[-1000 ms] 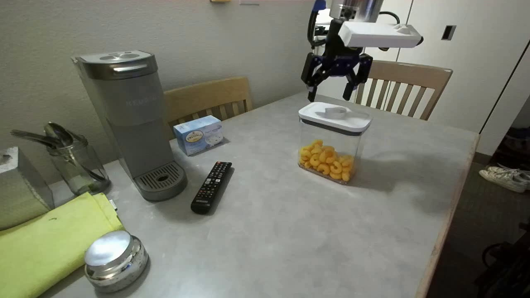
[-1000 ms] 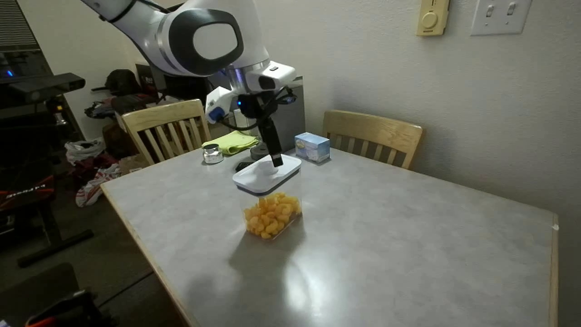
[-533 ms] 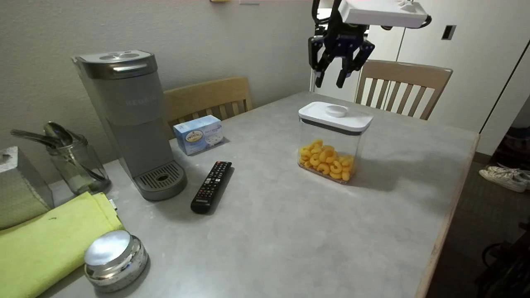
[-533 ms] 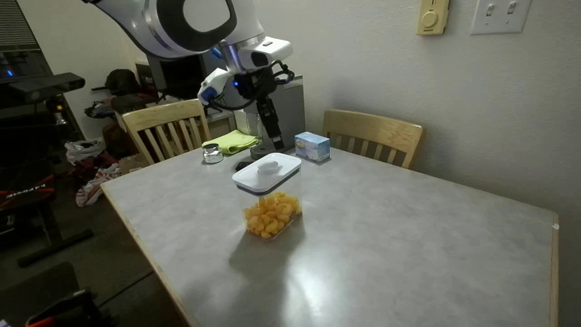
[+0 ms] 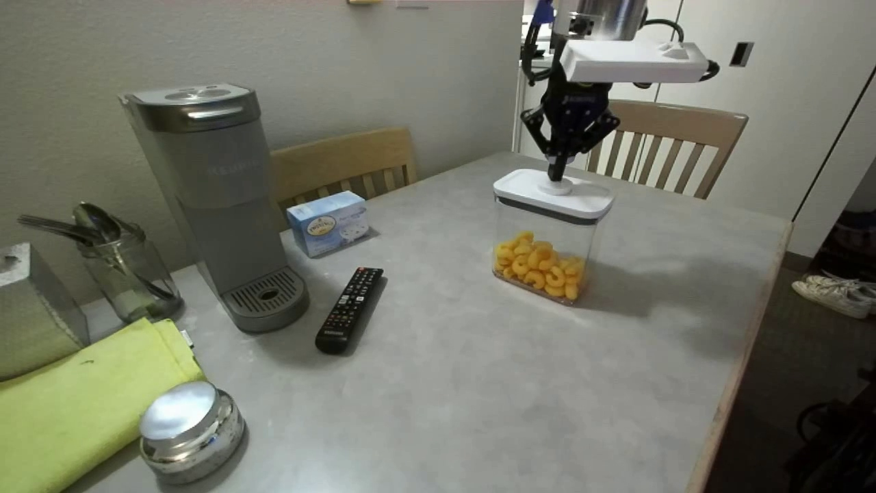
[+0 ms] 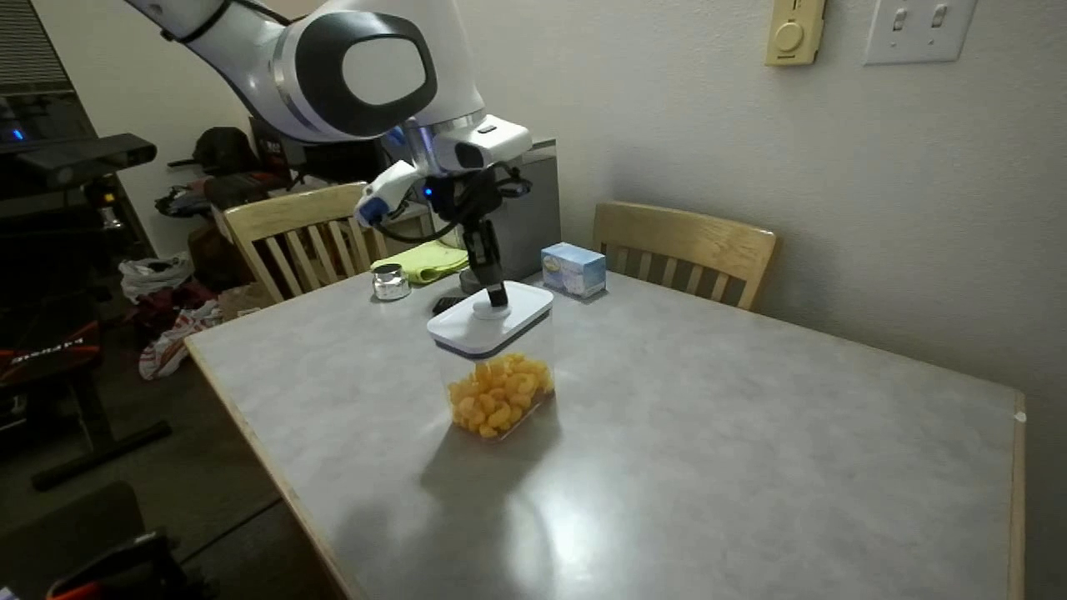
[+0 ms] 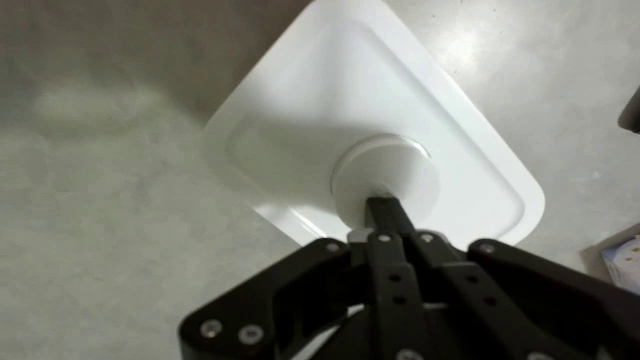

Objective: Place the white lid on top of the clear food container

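The white lid (image 5: 514, 183) lies flat on top of the clear food container (image 5: 544, 224), covering its opening, with a dark seal line below its edge. Yellow food pieces (image 5: 537, 266) show through the lower walls. In both exterior views my gripper (image 6: 498, 302) points down over the middle of the lid. Its fingers are together with nothing between them, and the tips appear to touch the top of the round white knob (image 7: 405, 162). From the wrist camera the gripper (image 7: 384, 200) hides part of that knob and the lid's near corner.
A black remote (image 5: 350, 309) and a blue-and-white box (image 5: 328, 223) lie on the grey table (image 5: 479, 383). Beyond them are a tall coffee maker (image 5: 219, 185), a jar of cutlery (image 5: 130, 274), a yellow cloth (image 5: 89, 397) and a shiny metal jar (image 5: 191, 433).
My gripper rose higher above the lid with its fingers apart. It then came back down over the knob and its fingers went shut. Lid and container have kept their place.
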`<move>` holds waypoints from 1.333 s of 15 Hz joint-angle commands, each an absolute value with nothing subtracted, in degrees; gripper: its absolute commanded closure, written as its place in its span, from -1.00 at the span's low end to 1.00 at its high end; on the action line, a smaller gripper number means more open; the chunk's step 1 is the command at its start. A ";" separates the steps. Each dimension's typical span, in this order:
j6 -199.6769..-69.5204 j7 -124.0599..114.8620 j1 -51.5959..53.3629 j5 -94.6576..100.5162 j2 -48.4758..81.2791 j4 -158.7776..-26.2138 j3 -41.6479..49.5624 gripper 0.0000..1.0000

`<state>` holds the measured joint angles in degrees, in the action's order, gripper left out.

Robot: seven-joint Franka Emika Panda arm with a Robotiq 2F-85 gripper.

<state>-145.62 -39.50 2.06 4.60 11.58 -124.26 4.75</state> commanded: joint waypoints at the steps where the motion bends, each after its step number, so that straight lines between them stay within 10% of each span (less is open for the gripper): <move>1: -144.60 -40.68 2.42 3.64 11.70 -124.82 4.77 1.00; 20: -144.44 -50.68 3.14 8.58 7.52 -126.29 5.46 1.00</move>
<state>-146.03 -49.28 2.61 6.53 10.23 -125.08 4.93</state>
